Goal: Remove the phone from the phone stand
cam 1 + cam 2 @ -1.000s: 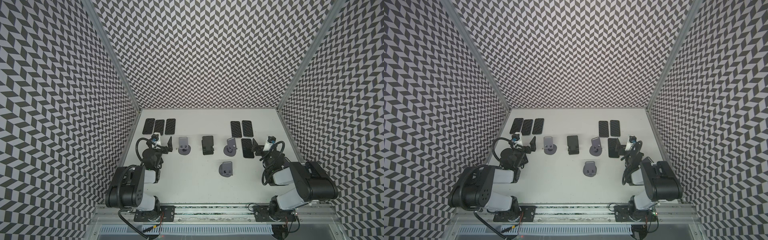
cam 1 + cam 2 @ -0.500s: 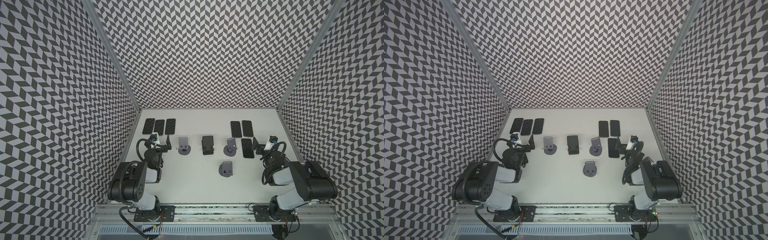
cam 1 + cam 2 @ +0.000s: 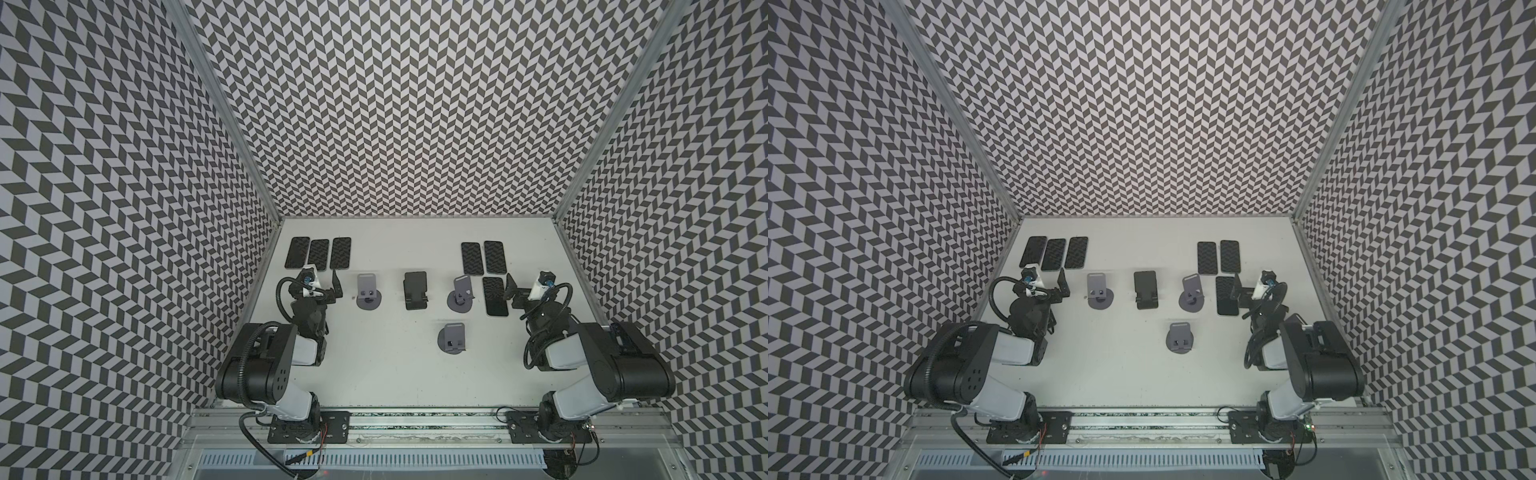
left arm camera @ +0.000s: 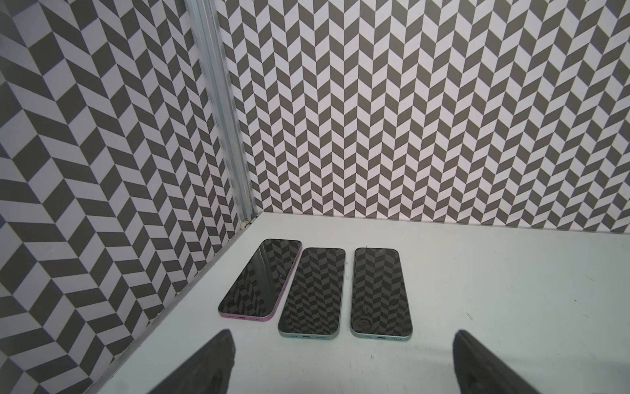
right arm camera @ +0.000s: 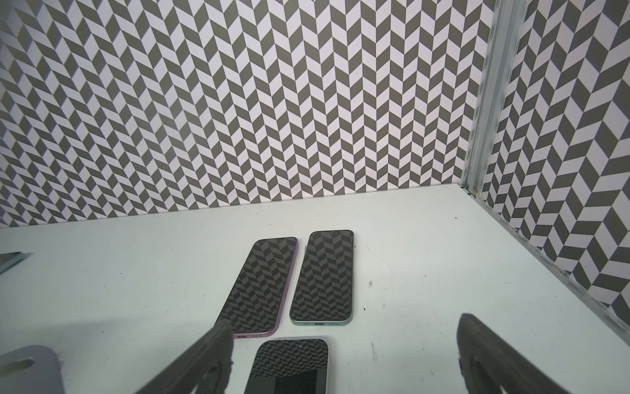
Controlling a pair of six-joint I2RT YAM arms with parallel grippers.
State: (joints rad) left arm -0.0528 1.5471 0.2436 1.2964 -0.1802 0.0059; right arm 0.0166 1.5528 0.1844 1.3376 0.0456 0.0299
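A dark phone point(image 3: 415, 281) point(image 3: 1145, 283) leans upright in a black phone stand point(image 3: 417, 302) point(image 3: 1147, 303) at the middle of the white table, in both top views. My left gripper point(image 3: 318, 284) point(image 3: 1047, 286) point(image 4: 341, 368) hangs open at the left, pointing at three phones lying flat by the back left corner. My right gripper point(image 3: 524, 287) point(image 3: 1249, 291) point(image 5: 344, 361) is open at the right, over the near end of a flat phone point(image 3: 495, 296) point(image 5: 289, 365). Nothing sits between either pair of fingers. Neither wrist view shows the phone on the stand.
Three grey stands point(image 3: 368, 291) point(image 3: 460, 293) point(image 3: 452, 337) are empty. Three flat phones point(image 3: 319, 254) point(image 4: 312, 290) lie back left, two point(image 3: 482, 257) point(image 5: 322, 276) back right. Patterned walls point(image 3: 395, 104) close in three sides.
The right gripper's jaws have widened and it has drawn slightly away from the flat phone beside it. The left arm has shifted back a little.
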